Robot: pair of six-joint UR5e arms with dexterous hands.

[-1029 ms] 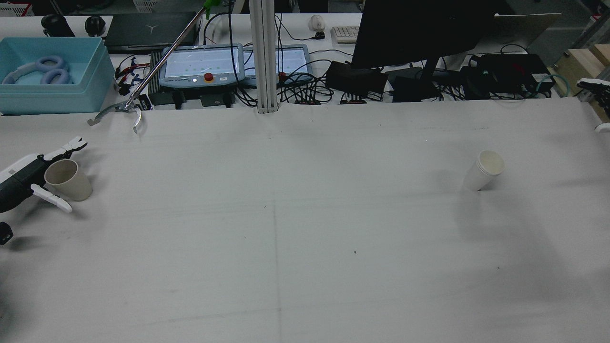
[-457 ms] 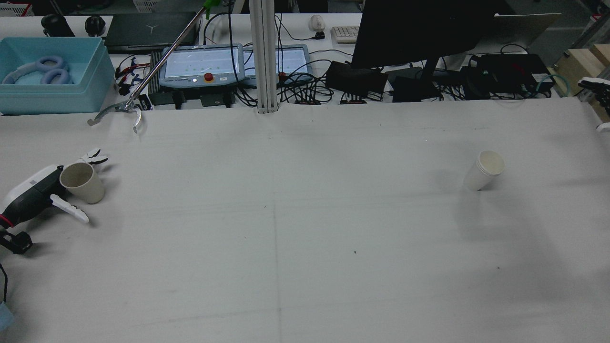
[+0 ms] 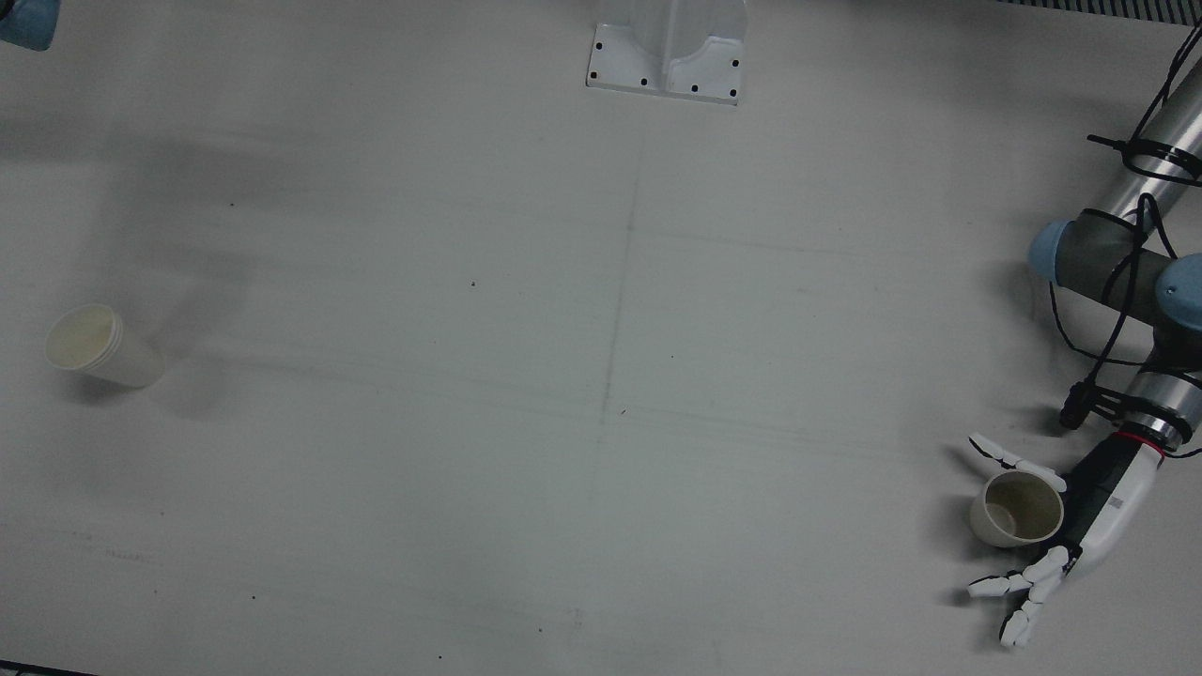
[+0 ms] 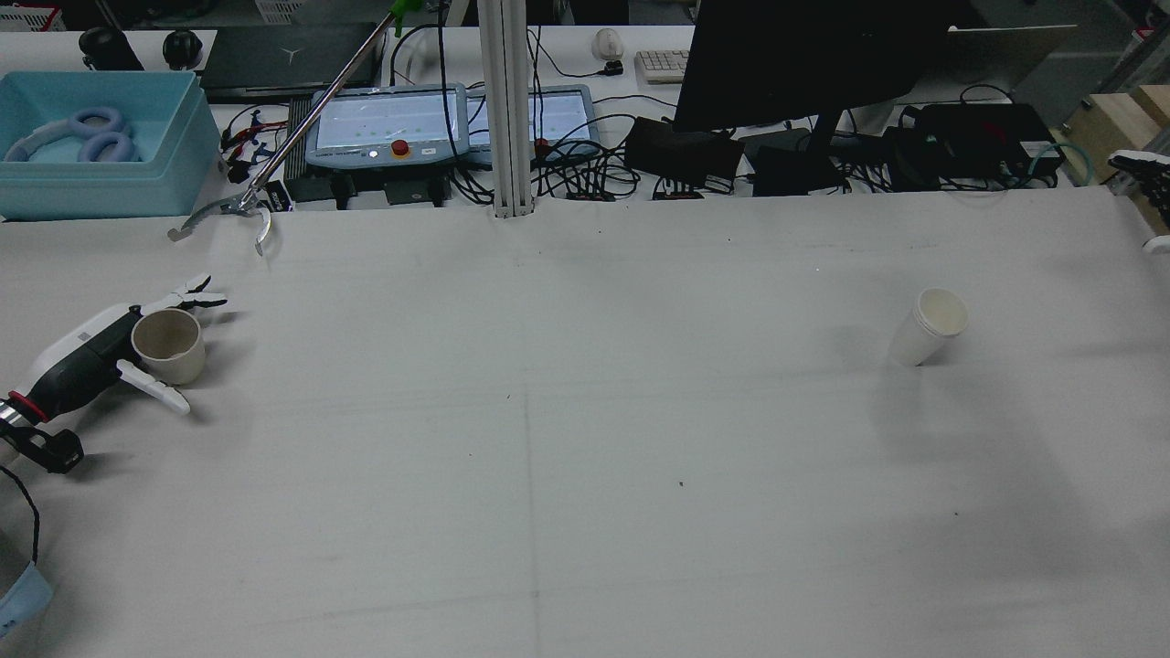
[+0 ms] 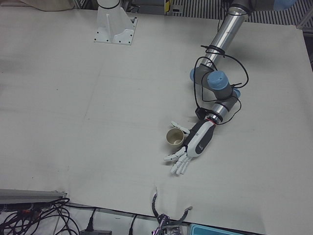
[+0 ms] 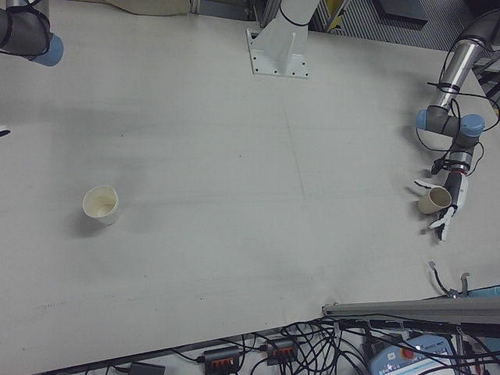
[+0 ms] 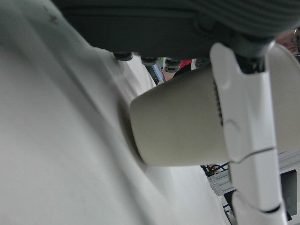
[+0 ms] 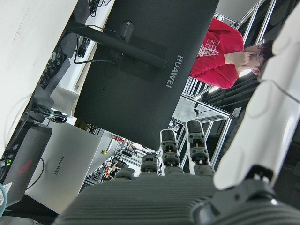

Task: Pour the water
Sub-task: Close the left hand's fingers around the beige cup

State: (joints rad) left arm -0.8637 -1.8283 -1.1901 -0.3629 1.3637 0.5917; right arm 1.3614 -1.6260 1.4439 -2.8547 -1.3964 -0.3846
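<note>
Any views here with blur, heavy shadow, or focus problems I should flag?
Left hand view: the beige cup and the fingers fill the frame at close range and look soft, as does the table. Front view: a broad diffuse shadow falls near the white paper cup. Right hand view: the monitor is sharp while the right hand shows dark. Rear view: evenly lit.

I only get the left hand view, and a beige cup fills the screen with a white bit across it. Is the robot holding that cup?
Observer: Not gripped, as far as I can tell. The left hand has its fingers spread on both sides of the beige tapered cup, which stands upright on the white table.
Operator: Where would the water go?
Observer: Probably into a white paper cup, standing far across the table on the right arm's side.
</note>
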